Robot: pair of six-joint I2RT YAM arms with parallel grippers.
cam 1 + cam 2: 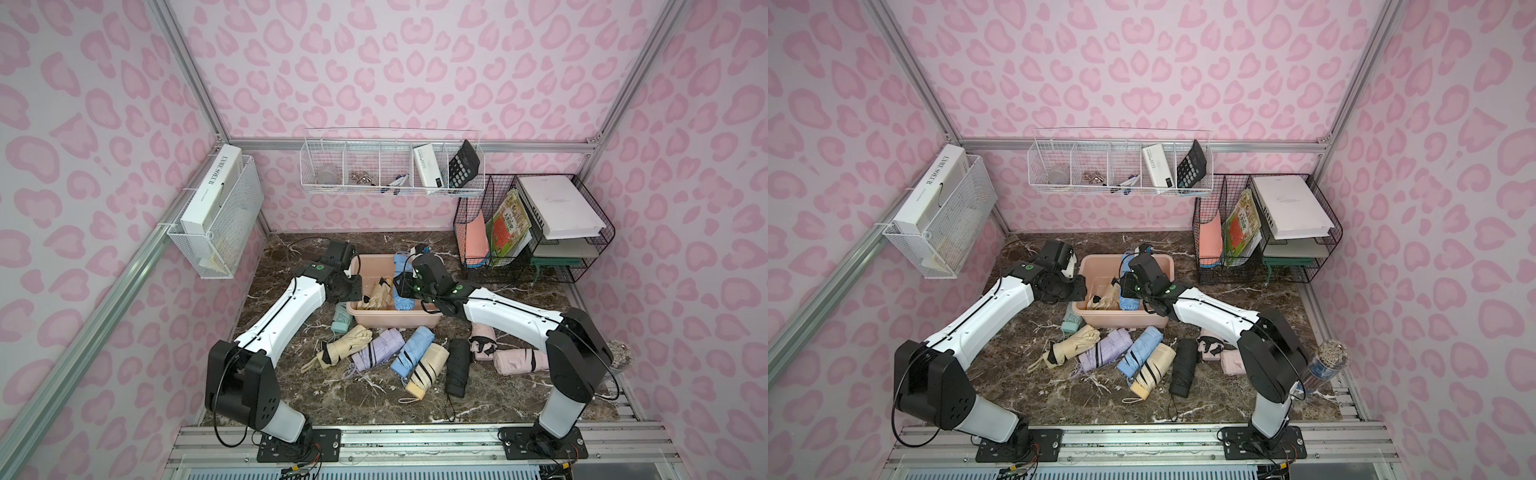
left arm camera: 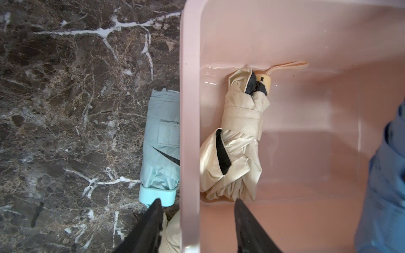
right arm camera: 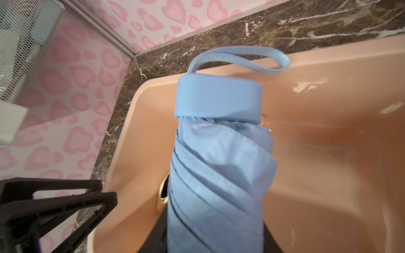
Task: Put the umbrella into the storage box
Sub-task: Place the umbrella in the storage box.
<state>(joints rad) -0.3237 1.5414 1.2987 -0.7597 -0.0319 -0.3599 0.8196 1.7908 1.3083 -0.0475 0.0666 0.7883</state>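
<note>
The peach-pink storage box [image 1: 390, 322] [image 1: 1121, 320] stands at mid-table. In it lies a cream umbrella [image 1: 376, 297] [image 2: 238, 149]. My right gripper [image 1: 405, 286] [image 3: 215, 241] is shut on a folded blue umbrella [image 1: 400, 266] [image 3: 219, 164] and holds it over the box's inside [image 3: 328, 153], its strap end toward the far rim. My left gripper [image 1: 356, 293] [image 2: 198, 206] is open and straddles the box's left rim [image 2: 189, 109], one finger outside and one inside, holding nothing. A mint umbrella [image 2: 161, 149] [image 1: 341, 320] lies on the table against that wall.
Several folded umbrellas lie in front of the box: cream [image 1: 345, 345], lilac [image 1: 378, 349], blue [image 1: 411, 351], black [image 1: 457, 365], pink [image 1: 521, 359]. A black wire file rack [image 1: 532, 232] stands at the back right. White wire baskets [image 1: 390, 170] hang on the walls. A bottle [image 1: 1325, 361] stands at the right edge.
</note>
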